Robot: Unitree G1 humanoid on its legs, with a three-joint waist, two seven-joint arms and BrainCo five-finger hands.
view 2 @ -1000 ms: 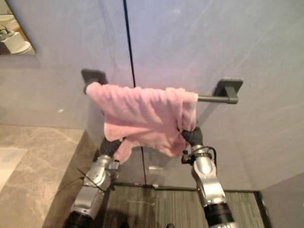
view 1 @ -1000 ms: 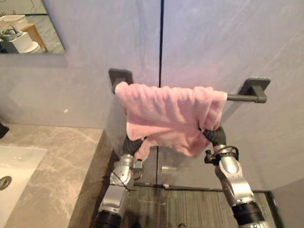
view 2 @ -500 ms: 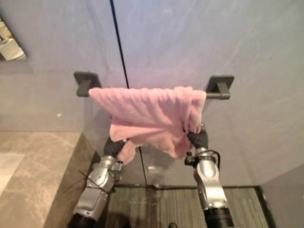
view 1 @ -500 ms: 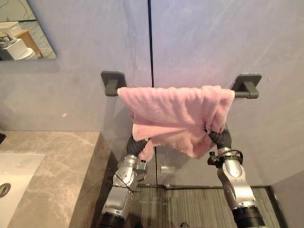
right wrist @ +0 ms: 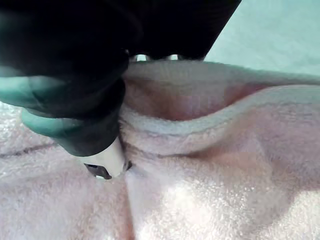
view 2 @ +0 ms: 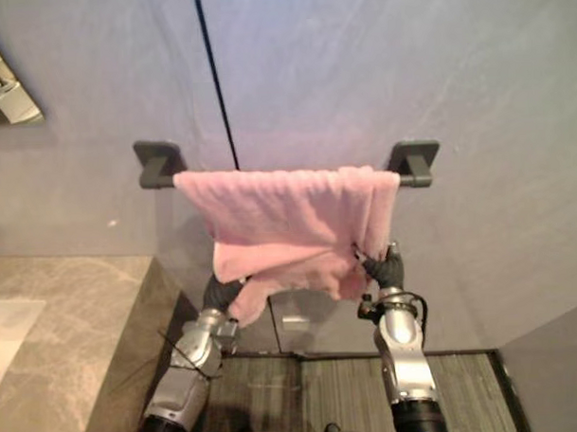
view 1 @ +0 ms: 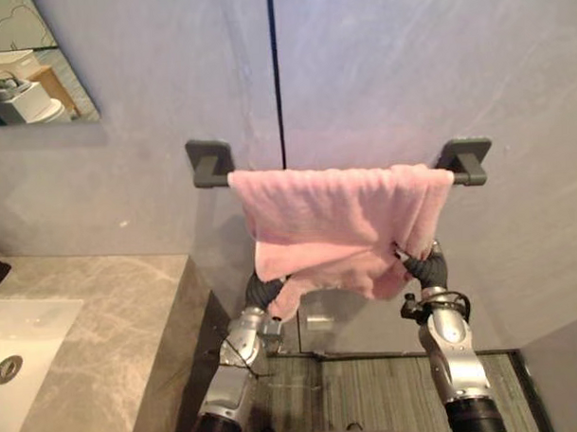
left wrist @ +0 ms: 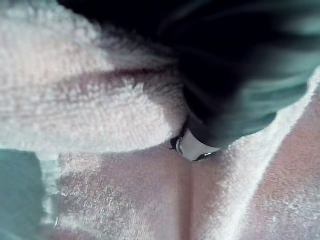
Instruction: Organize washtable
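A pink towel [view 1: 336, 224] hangs folded over a dark wall bar [view 1: 465, 177], spread along nearly its whole length. My left hand [view 1: 264, 293] is under the towel's lower left corner, which droops over it. In the left wrist view a thick fold of towel [left wrist: 90, 110] is bunched against its thumb [left wrist: 197, 147]. My right hand [view 1: 421, 266] is raised at the towel's lower right edge. There the hand is opening, its thumb [right wrist: 107, 162] on the front of the cloth [right wrist: 210, 125] and its fingers parted from it.
A marble countertop [view 1: 93, 318] with a white sink [view 1: 18, 339] lies at the lower left, ending just left of my left arm. A mirror [view 1: 32, 64] hangs at the upper left. Grey wall panels stand behind the bar, with striped flooring [view 1: 371, 393] below.
The view has shifted. The towel has been drawn rightwards along the bar and now hangs level. Both hands stay at its lower corners.
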